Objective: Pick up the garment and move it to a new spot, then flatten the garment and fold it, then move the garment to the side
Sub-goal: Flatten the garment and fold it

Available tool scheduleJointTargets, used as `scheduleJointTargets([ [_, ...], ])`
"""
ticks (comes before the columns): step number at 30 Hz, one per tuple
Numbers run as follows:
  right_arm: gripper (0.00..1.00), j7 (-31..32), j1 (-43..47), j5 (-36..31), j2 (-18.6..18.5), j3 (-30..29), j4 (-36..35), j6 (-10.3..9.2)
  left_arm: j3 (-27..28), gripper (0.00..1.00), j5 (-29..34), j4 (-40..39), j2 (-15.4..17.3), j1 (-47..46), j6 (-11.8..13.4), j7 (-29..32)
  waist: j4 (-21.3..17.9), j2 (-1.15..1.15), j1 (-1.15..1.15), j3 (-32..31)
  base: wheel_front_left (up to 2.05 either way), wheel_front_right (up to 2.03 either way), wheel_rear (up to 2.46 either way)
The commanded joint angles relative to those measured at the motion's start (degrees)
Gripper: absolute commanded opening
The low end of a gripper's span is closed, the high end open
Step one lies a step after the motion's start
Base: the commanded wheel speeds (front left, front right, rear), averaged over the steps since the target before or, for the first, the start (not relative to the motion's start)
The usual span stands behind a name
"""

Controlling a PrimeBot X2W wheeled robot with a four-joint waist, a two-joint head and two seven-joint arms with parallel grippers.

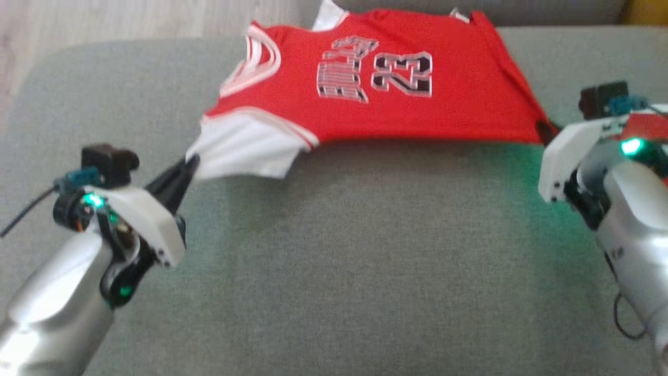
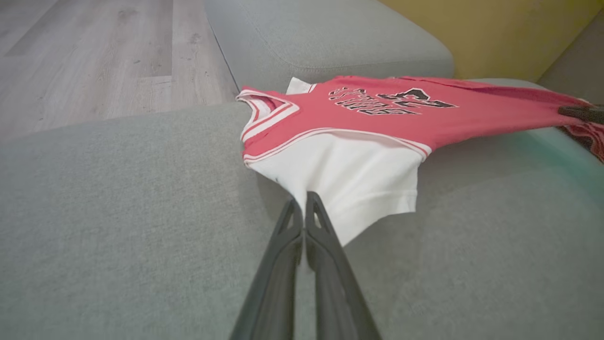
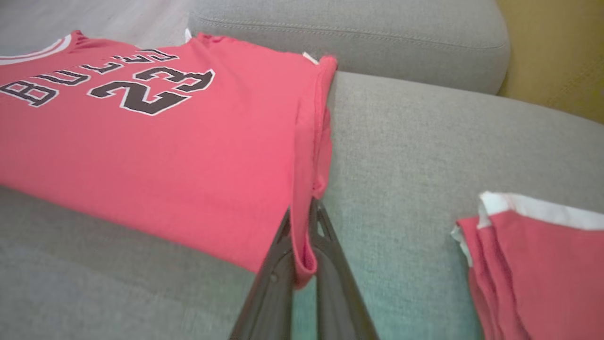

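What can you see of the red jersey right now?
The red jersey is thin, soft-looking fabric with a white sleeve, a white-striped neckline and black, white-edged lettering with the number 23. It is face up and spread wide, pulled taut between the tools: the left tool is shut on the sleeve, the right tool on the red hem corner. Its near edge hangs lifted above the grey cushion; the far edge lies toward the backrest.

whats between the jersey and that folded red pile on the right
Bare grey cushion, seen in the right wrist view; the jersey and the folded red pile lie apart.
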Motion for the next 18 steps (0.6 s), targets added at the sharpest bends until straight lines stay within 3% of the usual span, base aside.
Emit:
scheduleJointTargets([
  [1, 0.0, 0.1, 0.3, 0.7, -1.3, 0.7, -1.6, -0.05, 2.4, 0.0, -0.2, -1.4, 3.4, -1.7, 0.1, 0.0, 0.2, 0.0, 0.02, -1.8, 0.0, 0.0, 0.0],
  [11, 0.0, 10.6, 12.3, 14.7, -9.0, 9.2, -13.7, -0.05, -0.6, 0.0, -2.2, -14.1, 9.5, 8.5, 2.0, 5.1, -0.3, 0.0, 0.02, -8.1, 0.0, 0.0, 0.0],
  [18, 0.0, 16.7, 19.7, 22.5, -14.5, 11.4, -24.4, -0.05, -2.4, 0.0, -4.5, -23.0, 13.7, 14.7, 4.1, 10.0, -0.9, 0.0, 0.02, -11.1, 0.0, 0.0, 0.0],
])
